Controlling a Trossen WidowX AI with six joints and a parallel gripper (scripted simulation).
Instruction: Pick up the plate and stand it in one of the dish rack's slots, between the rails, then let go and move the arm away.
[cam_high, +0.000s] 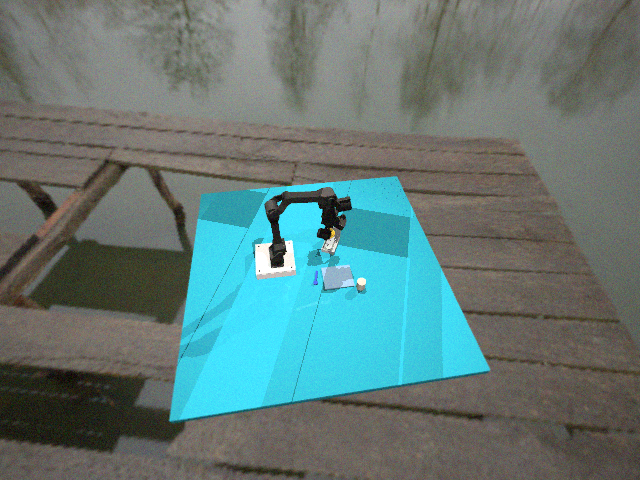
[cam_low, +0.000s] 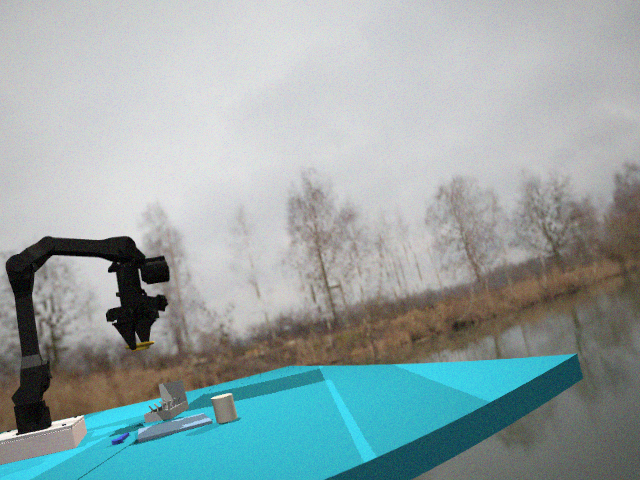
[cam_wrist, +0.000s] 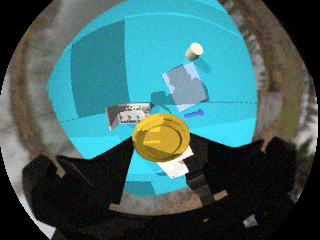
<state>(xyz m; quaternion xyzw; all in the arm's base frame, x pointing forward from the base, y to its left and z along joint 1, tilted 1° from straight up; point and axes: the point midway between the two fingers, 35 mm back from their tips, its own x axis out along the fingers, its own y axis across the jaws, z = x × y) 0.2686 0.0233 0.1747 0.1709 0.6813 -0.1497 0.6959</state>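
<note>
A round yellow plate (cam_high: 332, 233) (cam_low: 146, 344) (cam_wrist: 161, 139) is held roughly flat, high above the table. My gripper (cam_high: 331, 231) (cam_low: 138, 345) (cam_wrist: 160, 138) is shut on the plate across its width, with one finger at each side of the rim. The grey dish rack (cam_high: 328, 245) (cam_low: 174, 400) (cam_wrist: 134, 115) stands on the table below the plate, with small rails and a tall panel at one end. In the wrist view it lies just up and left of the plate. No plate shows in its slots.
A flat blue-grey slab (cam_high: 338, 277) (cam_low: 173, 428) (cam_wrist: 187, 91) lies beside the rack. A cream cylinder (cam_high: 361, 284) (cam_low: 224, 408) (cam_wrist: 193, 52) stands at its far side, and a small blue object (cam_high: 315, 277) (cam_low: 119, 438) (cam_wrist: 194, 114) lies at its near side. The arm's white base (cam_high: 263, 262) (cam_low: 69, 437) is on the left.
</note>
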